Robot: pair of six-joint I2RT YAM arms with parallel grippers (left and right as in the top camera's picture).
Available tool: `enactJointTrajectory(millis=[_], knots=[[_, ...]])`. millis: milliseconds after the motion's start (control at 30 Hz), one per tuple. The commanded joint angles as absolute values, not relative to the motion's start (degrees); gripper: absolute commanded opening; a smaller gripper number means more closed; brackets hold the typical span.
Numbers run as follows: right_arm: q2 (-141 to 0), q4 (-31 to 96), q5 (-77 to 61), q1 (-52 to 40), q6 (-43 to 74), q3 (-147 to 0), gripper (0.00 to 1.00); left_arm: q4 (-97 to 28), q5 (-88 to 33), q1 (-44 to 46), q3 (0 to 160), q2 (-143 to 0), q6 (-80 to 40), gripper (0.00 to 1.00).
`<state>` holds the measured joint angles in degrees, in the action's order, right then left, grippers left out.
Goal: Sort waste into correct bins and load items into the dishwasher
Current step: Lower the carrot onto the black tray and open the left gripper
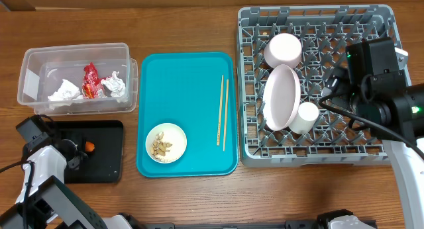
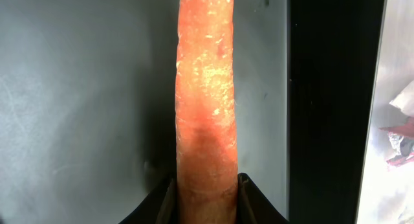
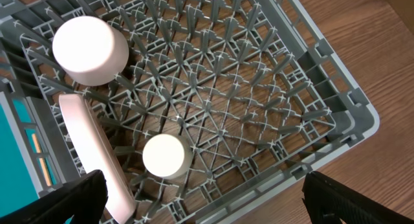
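Note:
My left gripper [image 1: 78, 151] is shut on the small orange carrot [image 1: 89, 147] low over the black tray [image 1: 109, 156]. The left wrist view shows the carrot [image 2: 206, 88] between the jaws [image 2: 206, 185] above the tray floor [image 2: 77, 107]. The clear tub [image 1: 33, 63] holds white tissues [image 1: 64, 91] and the red wrapper [image 1: 91, 80]. The grey dish rack [image 1: 377, 153] holds an upturned bowl [image 1: 283, 50], the pink-white plate [image 1: 281, 96] on edge and the cup [image 1: 307, 116]. My right gripper [image 1: 334, 90] hangs open and empty above the rack [image 3: 336, 114].
The teal tray [image 1: 192, 77] lies between the bins and the rack. It carries a white bowl with nut scraps [image 1: 165, 143] and the chopsticks [image 1: 223, 113]. The right wrist view shows the bowl [image 3: 89, 49], plate [image 3: 97, 153] and cup [image 3: 166, 156] in the rack's left half.

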<state>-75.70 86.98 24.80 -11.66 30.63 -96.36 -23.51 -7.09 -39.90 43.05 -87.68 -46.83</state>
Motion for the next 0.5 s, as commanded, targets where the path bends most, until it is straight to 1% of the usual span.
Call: enactJointTrajectory(millis=[0,267,467], knots=[[-75.7,86.7,24.7,-11.5,30.0,-97.5,1.0,-22.4,-6.5,-40.1,42.4,-88.8,-47.8,0.23],[-75.7,86.7,24.7,-11.5,30.0,-97.5,1.0,-19.9,-5.9,-40.1,42.4,-92.7,-47.9,0.27],[-75.7,86.7,24.7,-11.5,30.0,-97.5,1.0,-18.2,-10.3,-40.2,43.0,-93.8,-46.8,0.28]])
